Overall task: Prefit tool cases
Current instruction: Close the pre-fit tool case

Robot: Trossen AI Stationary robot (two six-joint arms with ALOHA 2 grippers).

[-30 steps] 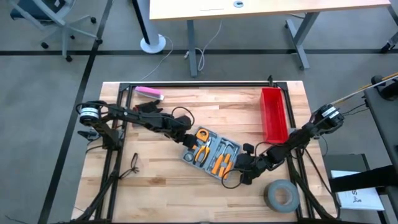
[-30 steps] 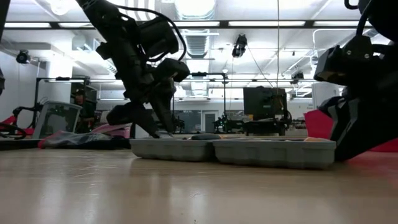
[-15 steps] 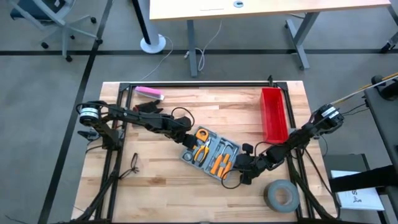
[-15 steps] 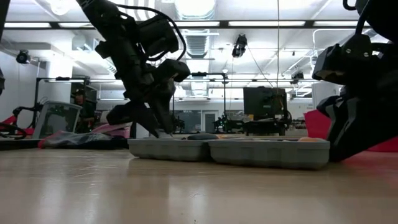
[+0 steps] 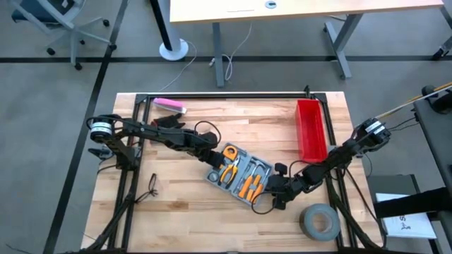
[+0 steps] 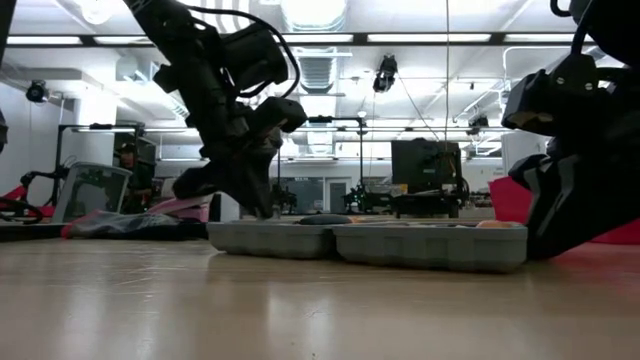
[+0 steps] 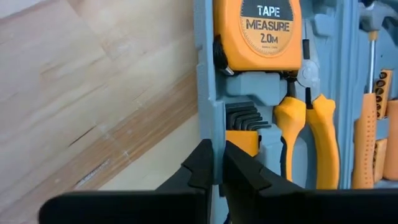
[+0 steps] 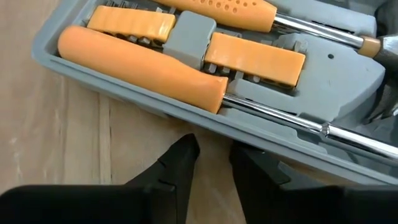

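**Both grippers at the open case's edges**

High view: the case (image 5: 240,174) lay open at centre frame, tilted, orange tools in its grey slots. The left gripper (image 5: 210,158) met its upper-left edge; the right gripper (image 5: 277,189) sat at its lower-right edge.

Low view: the case (image 6: 370,240) rested flat on the table (image 6: 300,310), one arm at each end.

Left wrist view: the fingers (image 7: 202,168) were clamped on the case's rim (image 7: 214,124), beside a tape measure (image 7: 261,31) and pliers (image 7: 311,130).

Right wrist view: the fingers (image 8: 180,162) stood slightly apart just outside the wall (image 8: 205,121), gripping nothing.

Judged step: steadying the case. Next likely calls for folding one half over.
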